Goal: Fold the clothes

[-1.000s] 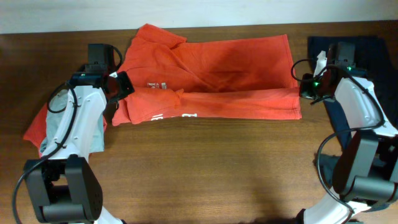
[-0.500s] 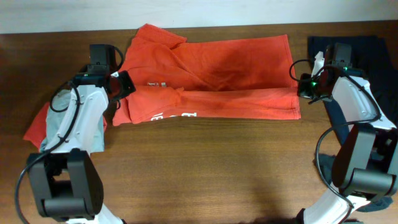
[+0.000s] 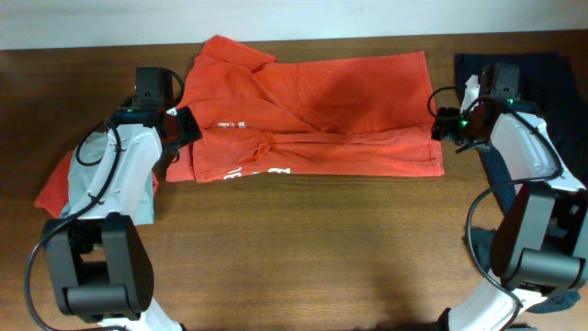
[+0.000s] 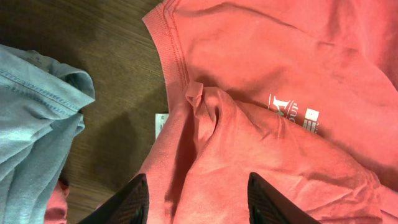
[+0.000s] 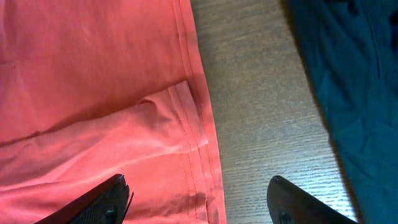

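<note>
Since a second ago, both grippers are noted in nearly the same place, and the near edge of the folded flap is where it was.

Left gripper (image 4: 196, 190): jaws spread wide, nothing held. The orange shirt (image 4: 280, 68) lies below and between the fingers.

Right gripper (image 5: 198, 190): likewise wide apart and empty, poised over the shirt's hem corner.

Shirt is laid across the far half of the table (image 3: 303, 257), long axis 9 to 3 o'clock, with the near flap turned up over the body. A raised pucker is seen in the flap at the left end, just beside a small white label (image 4: 160, 120).

Grey-blue garment (image 4: 37, 118) lies toward 9 o'clock in the left wrist view, near the shirt edge but apart from it. Dark blue garment (image 5: 354, 87) lies toward 3 o'clock in the right wrist view, with bare wood between.

Risks, as judged:
- The pucker could be pressed into a crooked crease if the next fold is made over it.
- A shallow grasp at the doubled hem could lift only the top layer and undo the flap.
- A grasp strayed outward could catch a neighbouring garment.
</note>
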Robot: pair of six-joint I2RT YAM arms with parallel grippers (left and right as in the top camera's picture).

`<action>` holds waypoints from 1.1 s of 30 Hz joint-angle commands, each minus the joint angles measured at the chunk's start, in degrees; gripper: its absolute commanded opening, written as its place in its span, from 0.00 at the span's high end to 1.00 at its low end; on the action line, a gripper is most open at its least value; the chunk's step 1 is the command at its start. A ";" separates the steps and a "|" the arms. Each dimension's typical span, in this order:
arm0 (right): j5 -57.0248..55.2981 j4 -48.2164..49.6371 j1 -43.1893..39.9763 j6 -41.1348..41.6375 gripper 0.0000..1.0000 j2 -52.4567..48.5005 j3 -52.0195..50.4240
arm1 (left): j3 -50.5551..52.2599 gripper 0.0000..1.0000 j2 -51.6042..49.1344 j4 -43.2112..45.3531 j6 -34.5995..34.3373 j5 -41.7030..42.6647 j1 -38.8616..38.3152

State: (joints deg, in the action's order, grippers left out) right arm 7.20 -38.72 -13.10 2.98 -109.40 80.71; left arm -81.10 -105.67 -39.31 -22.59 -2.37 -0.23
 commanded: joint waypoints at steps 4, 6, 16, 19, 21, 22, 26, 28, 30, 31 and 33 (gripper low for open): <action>0.15 -2.12 -0.31 0.22 0.25 -0.55 0.85 | 0.61 0.48 -0.61 -2.05 -0.11 0.24 0.39; 0.13 -2.93 -0.31 0.22 0.25 -0.55 0.85 | 0.61 0.48 -0.63 -4.33 -0.11 1.07 0.39; 0.13 -6.54 -0.31 0.22 0.26 -0.57 0.83 | 1.64 0.49 -4.92 -7.67 1.01 6.10 -0.72; 0.13 -6.95 -0.31 0.22 0.27 -0.57 0.83 | 1.64 0.49 -6.82 -7.41 1.22 7.15 -1.62; 0.13 -6.99 -0.31 0.22 0.27 -0.57 0.83 | 1.64 0.50 -8.07 -7.39 1.20 7.13 -2.05; 0.13 -6.99 -0.31 0.22 0.27 -0.57 0.83 | 1.64 0.50 -8.41 -7.39 1.20 7.10 -2.14; 0.13 -7.21 -0.31 0.22 0.28 -0.57 0.85 | 1.64 0.67 -10.23 -7.21 1.20 7.37 -2.29; 0.13 -7.19 -0.31 0.22 0.29 -0.57 0.83 | 1.64 0.87 -10.67 -7.23 1.20 8.28 -2.29; 0.11 -7.17 -0.31 0.22 0.30 -0.59 0.83 | 1.55 1.00 -10.60 -7.19 1.22 11.34 -2.29; 0.11 -7.15 -0.31 0.22 0.30 -0.57 0.83 | 1.44 1.00 -10.51 -7.17 1.22 12.00 -2.29; 0.11 -7.15 -0.31 0.22 0.30 -0.59 0.83 | 1.09 1.00 -10.34 -7.17 1.62 12.74 -2.23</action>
State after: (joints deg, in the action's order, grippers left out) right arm 7.20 -45.87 -13.10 3.01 -109.49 80.71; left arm -80.01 -115.72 -46.63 -21.87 6.55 -2.57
